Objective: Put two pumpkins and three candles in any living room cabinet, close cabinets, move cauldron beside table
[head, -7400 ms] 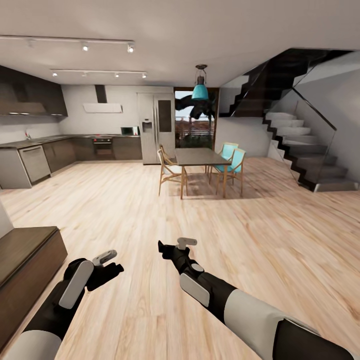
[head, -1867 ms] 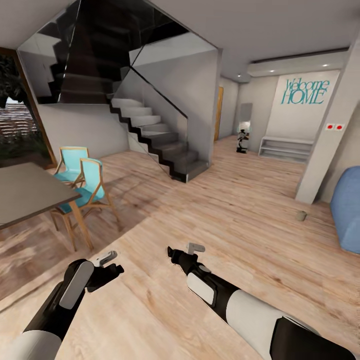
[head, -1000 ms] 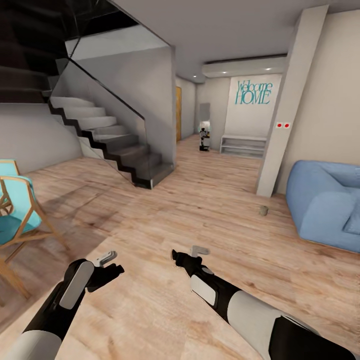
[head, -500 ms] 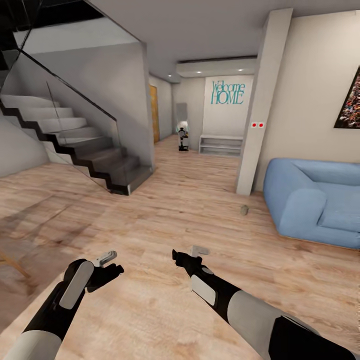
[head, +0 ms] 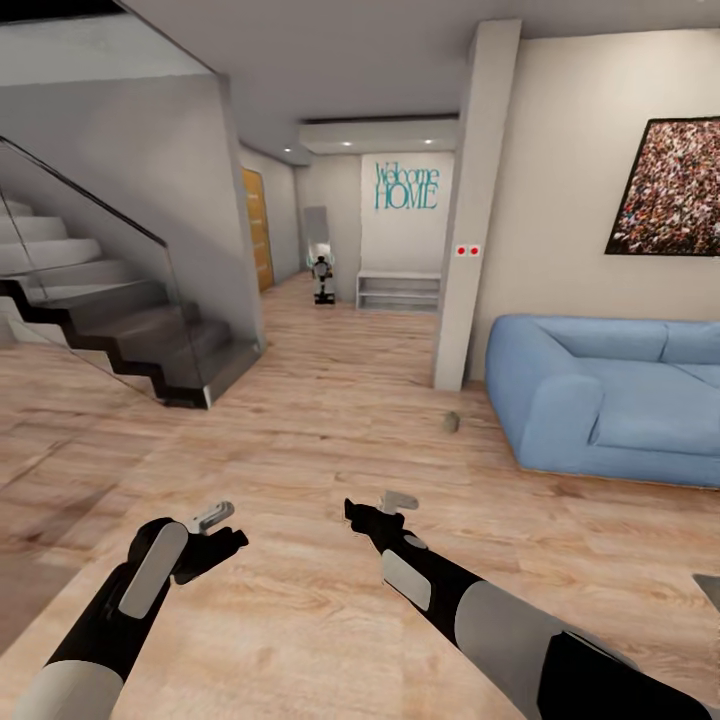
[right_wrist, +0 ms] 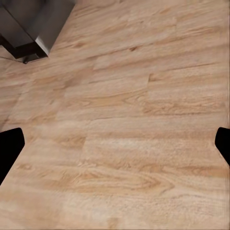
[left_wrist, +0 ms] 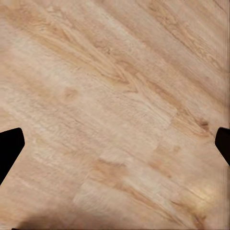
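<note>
You are looking across the wood floor (head: 330, 430) toward the blue sofa (head: 610, 400), and the one task thing you can pick out is a small pale squat shape on the floor, most likely a candle (head: 451, 422), though it is too small to be sure. It stands just beside the foot of the white pillar (head: 465, 230) and near the sofa's left end, well apart from both of your arms. It lies ahead and slightly to the right of the right gripper (head: 385, 508), so that arm is the nearer one; the left gripper (head: 215, 530) sits further off to the other side. Both grippers are released and empty: in each wrist view the dark fingertips sit at opposite edges with bare floor between them. The right wrist view also catches the dark base of the staircase (right_wrist: 28, 28). A pale grey corner at the far right edge of the head view may be the table (head: 710, 590). Judging from this, you need to drive forward before any reach.
</note>
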